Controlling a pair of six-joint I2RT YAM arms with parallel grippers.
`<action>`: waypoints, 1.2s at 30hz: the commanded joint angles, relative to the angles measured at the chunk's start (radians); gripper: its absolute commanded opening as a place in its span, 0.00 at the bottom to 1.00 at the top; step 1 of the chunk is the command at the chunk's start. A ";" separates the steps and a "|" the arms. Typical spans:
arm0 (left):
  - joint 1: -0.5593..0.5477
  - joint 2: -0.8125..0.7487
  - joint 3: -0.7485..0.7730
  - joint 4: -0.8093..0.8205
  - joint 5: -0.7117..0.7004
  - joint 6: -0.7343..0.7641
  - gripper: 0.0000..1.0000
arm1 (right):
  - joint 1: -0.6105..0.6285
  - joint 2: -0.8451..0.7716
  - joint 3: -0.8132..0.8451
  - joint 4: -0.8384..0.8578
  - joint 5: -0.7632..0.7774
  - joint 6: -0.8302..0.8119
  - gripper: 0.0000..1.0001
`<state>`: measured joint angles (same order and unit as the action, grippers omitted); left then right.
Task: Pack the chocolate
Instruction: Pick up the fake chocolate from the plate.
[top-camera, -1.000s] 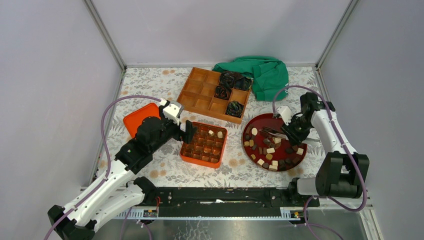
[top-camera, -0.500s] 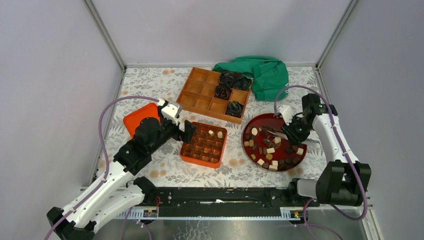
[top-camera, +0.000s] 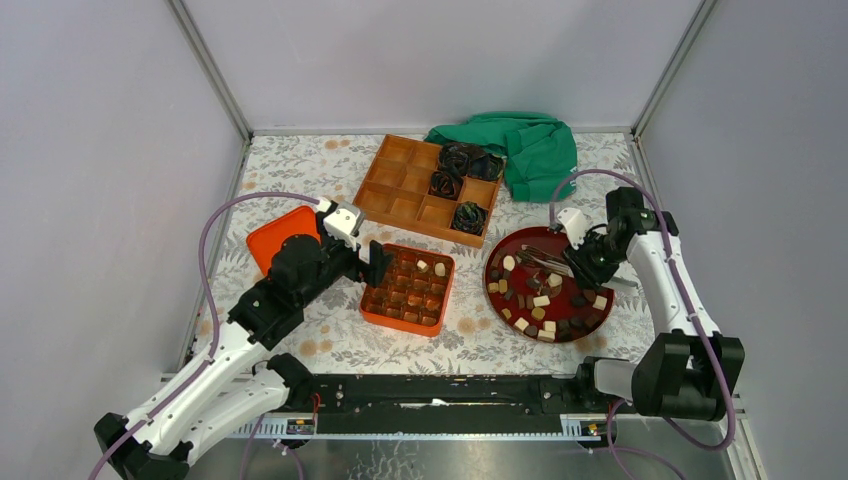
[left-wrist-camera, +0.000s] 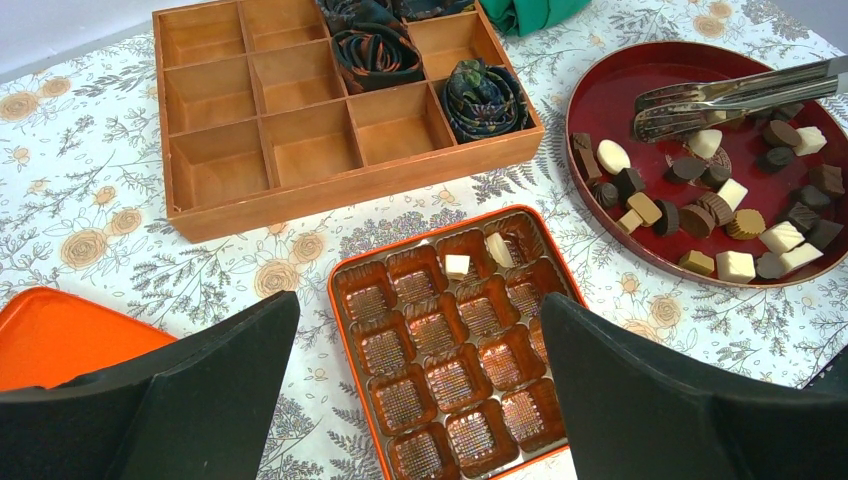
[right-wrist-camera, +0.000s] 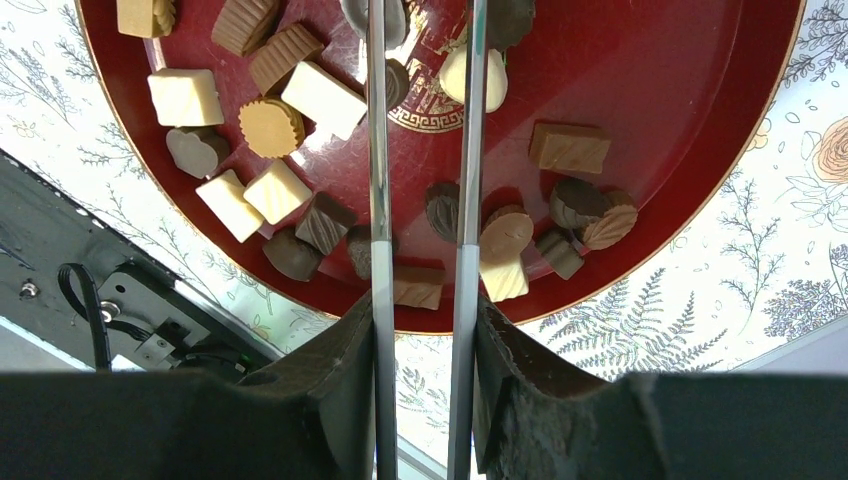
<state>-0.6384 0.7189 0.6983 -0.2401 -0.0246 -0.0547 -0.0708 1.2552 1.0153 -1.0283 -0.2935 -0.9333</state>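
1. Top view: left end effector wide open, empty, at the left edge of the orange tray; right end effector clamped on metal tongs over the red plate; most chocolate lies on the plate.
2. Left wrist: tray cells mostly bare, two cream pieces in the far rows; wooden divider box beyond it holds black rosettes; orange lid on the desk at left.
3. Right wrist: both fingers press the tongs' arms; tips reach over the plate.
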 joint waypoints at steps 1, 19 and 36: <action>0.010 -0.003 -0.006 0.051 -0.015 -0.005 0.99 | 0.008 -0.041 0.001 0.008 -0.048 0.026 0.00; 0.010 0.000 -0.007 0.052 -0.017 -0.004 0.99 | 0.008 -0.068 0.019 0.001 -0.093 0.047 0.00; 0.009 0.004 -0.010 0.050 -0.032 0.000 0.99 | 0.008 -0.080 0.061 -0.017 -0.162 0.055 0.00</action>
<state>-0.6384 0.7246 0.6971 -0.2401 -0.0349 -0.0547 -0.0708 1.2068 1.0172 -1.0359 -0.3935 -0.8913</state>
